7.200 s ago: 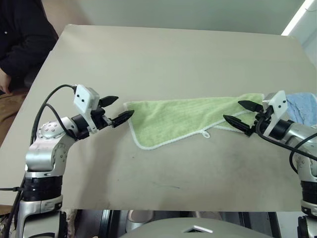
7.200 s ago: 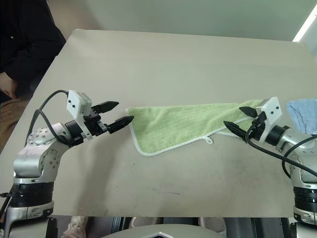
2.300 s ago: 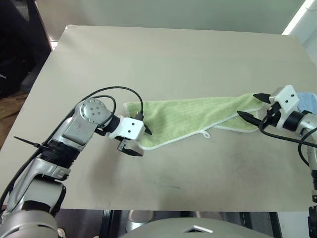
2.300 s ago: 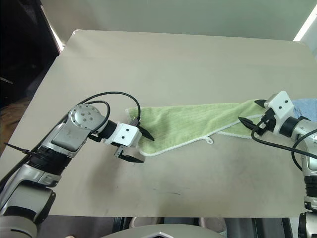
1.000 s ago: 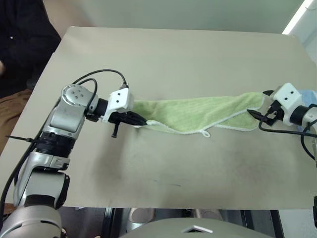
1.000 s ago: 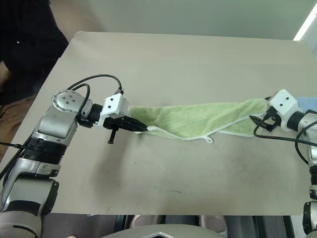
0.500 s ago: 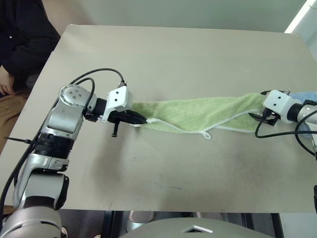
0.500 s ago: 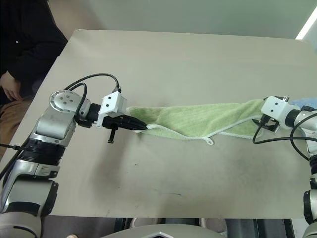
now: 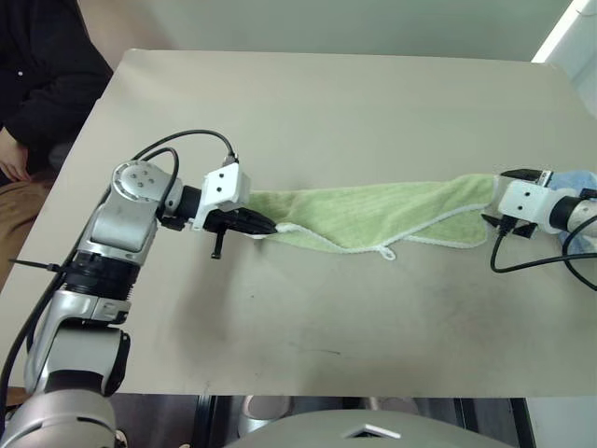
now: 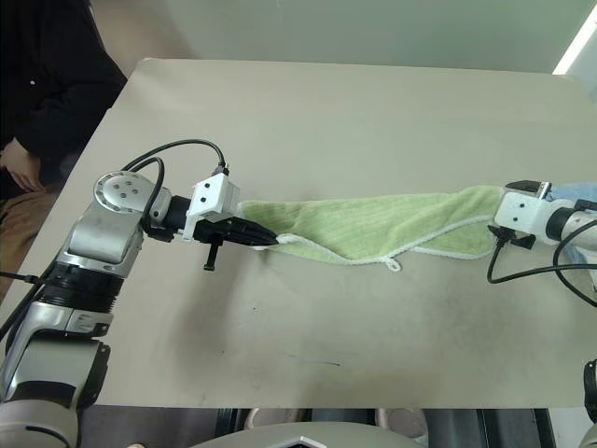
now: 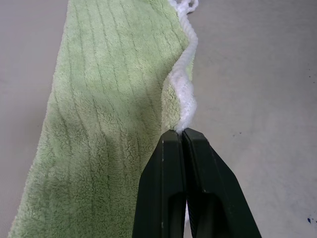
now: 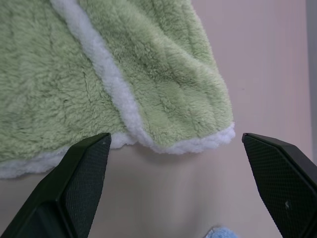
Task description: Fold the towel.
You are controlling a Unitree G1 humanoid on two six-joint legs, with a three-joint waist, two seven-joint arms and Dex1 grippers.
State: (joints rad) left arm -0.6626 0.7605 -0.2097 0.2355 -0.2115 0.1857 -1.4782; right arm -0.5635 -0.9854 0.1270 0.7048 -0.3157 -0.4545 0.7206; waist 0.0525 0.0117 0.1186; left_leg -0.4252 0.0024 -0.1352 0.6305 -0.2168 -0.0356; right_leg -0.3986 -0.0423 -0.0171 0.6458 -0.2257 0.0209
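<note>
Terry-cloth, light green, fills my two wrist views; the towel (image 9: 373, 217) lies stretched in a long band across the middle of the table (image 9: 308, 308), its white edging running along the near side and the small loop tag (image 9: 387, 253) hanging off the nearest point of that edge. I judge the fold barely begun; the cloth looks loosely doubled on itself and drawn out rather than laid in a neat half, so squaring it and making the real folds are all left to do.

My left gripper (image 9: 263, 227) has its two black fingers pressed together on the towel's left end; the left wrist view shows the tips (image 11: 184, 144) pinching the white hem right where it ripples, with the green pile running away beyond them. That corner looks lifted slightly off the tabletop.

My right gripper (image 12: 177, 148) stands spread wide at the towel's right end; its fingers (image 12: 79, 183) flank the rounded corner of the cloth without touching it, the corner lying just ahead of the gap between them; nothing is held there yet. A scrap of light blue cloth (image 9: 578, 182) sits just beyond that wrist.

Farther off, at the table's far left corner, a person in dark clothing (image 9: 47, 65) sits.
</note>
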